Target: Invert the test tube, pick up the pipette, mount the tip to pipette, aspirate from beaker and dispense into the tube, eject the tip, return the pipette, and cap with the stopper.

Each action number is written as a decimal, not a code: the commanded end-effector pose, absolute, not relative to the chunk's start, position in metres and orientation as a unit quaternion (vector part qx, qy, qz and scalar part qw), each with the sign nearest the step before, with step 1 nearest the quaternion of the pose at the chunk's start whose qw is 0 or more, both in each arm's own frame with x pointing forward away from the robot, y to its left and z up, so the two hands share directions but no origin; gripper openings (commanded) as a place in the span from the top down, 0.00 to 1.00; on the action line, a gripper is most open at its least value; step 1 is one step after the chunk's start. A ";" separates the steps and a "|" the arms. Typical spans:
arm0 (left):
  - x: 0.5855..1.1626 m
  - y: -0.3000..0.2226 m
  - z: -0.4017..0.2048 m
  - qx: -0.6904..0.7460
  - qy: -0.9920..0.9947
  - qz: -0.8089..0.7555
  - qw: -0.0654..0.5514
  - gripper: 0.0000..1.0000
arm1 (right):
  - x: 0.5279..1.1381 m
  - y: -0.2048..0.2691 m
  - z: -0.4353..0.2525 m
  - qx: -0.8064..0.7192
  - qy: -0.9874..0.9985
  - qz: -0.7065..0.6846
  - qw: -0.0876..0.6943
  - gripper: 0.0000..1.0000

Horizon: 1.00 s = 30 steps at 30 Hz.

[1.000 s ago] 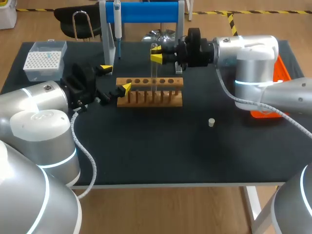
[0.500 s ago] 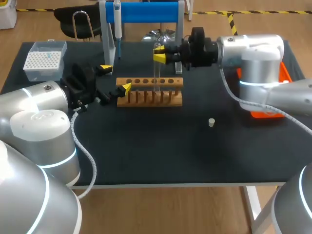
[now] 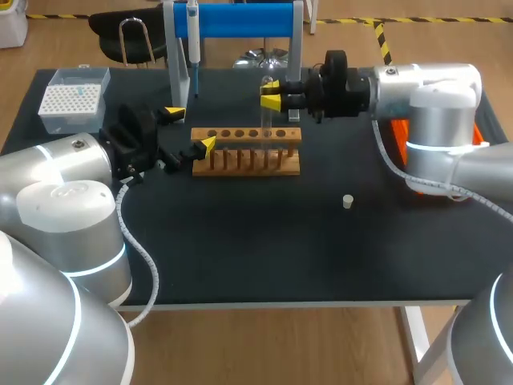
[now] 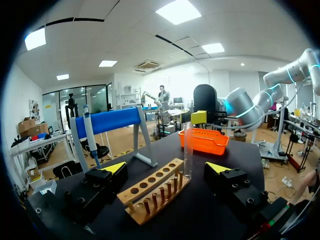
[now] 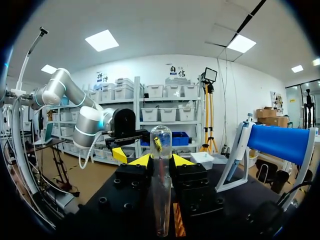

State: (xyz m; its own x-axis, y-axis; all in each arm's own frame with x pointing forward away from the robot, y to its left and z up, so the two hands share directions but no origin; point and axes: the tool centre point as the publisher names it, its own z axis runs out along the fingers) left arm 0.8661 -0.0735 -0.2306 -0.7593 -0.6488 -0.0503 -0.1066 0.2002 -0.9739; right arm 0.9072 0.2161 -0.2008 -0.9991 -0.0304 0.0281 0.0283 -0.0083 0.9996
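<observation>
Table (image 3: 240,257) black — rack (image 3: 246,152) mid, stopper (image 3: 348,201) apart; R gripper (image 3: 271,92) clamps tube (image 3: 265,120).

Counted at the surface (image 3: 264,249): one test tube (image 3: 265,120); one wooden rack (image 3: 246,152); one pipette (image 3: 193,36) on one blue stand (image 3: 240,20); one tip box (image 3: 74,96); one small stopper (image 3: 348,201); one orange tray (image 4: 205,141); two arms (image 3: 60,200) (image 3: 437,96), each ending in one pair of yellow-tipped jaws.
</observation>
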 end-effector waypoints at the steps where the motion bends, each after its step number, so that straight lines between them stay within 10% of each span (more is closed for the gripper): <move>1: 0.866 -0.073 -0.233 -0.255 0.736 -0.582 0.236 0.00 | 0.896 0.208 -0.194 -0.004 -0.705 -0.709 0.016 1.00; 22: 0.866 -0.073 -0.233 -0.255 0.736 -0.582 0.236 0.00 | 0.896 0.208 -0.194 -0.004 -0.705 -0.709 0.016 1.00; 30: 0.866 -0.073 -0.233 -0.255 0.736 -0.582 0.236 0.00 | 0.906 0.206 -0.196 -0.156 -0.708 -0.677 0.127 1.00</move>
State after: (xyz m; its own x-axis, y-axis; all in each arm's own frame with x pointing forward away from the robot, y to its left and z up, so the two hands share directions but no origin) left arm 0.8660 -0.0735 -0.2306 -0.7592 -0.6489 -0.0504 -0.1065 0.2002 -0.9739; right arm 0.9060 0.2051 -0.2006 -0.9701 0.0222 0.2415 0.2417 0.0068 0.9703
